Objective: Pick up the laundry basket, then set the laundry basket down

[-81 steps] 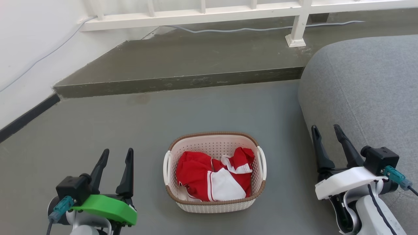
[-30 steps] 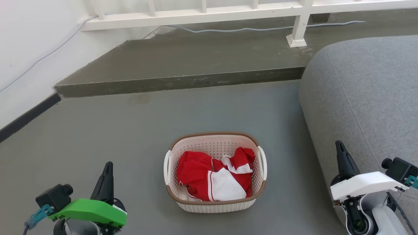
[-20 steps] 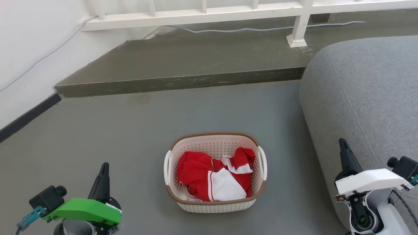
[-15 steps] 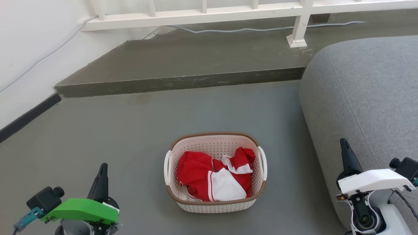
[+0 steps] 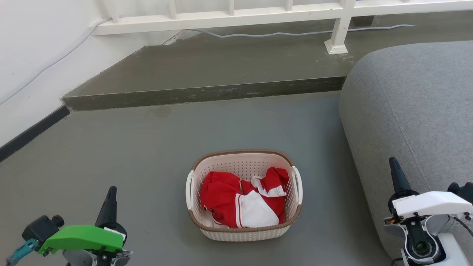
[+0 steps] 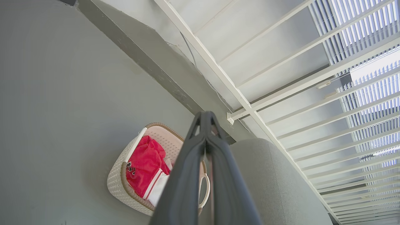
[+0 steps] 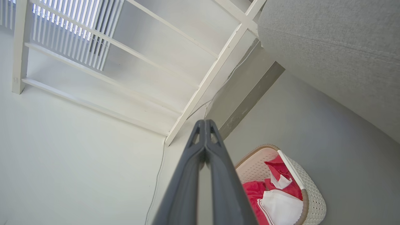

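Observation:
The laundry basket [image 5: 244,233] stands on the grey floor at lower centre, cream perforated plastic with a brown rim and white loop handles on both sides, holding red and white clothes [image 5: 240,201]. My left gripper [image 5: 111,191] sits at the lower left, well clear of the basket, its fingers pressed together and empty. My right gripper [image 5: 392,162] is at the lower right beside the sofa, also shut on nothing. The basket [image 6: 125,184] appears left of the shut fingers in the left wrist view, and the basket [image 7: 309,193] lies to the lower right in the right wrist view.
A grey sofa [image 5: 417,111] fills the right side, close to my right arm. A raised concrete step [image 5: 207,92] crosses behind the basket, with a white railing [image 5: 258,14] and a cable beyond. A white wall [image 5: 33,55] runs along the left.
Both grippers went from open to shut and both arms drew back and outward toward the bottom corners. The basket stayed where it was.

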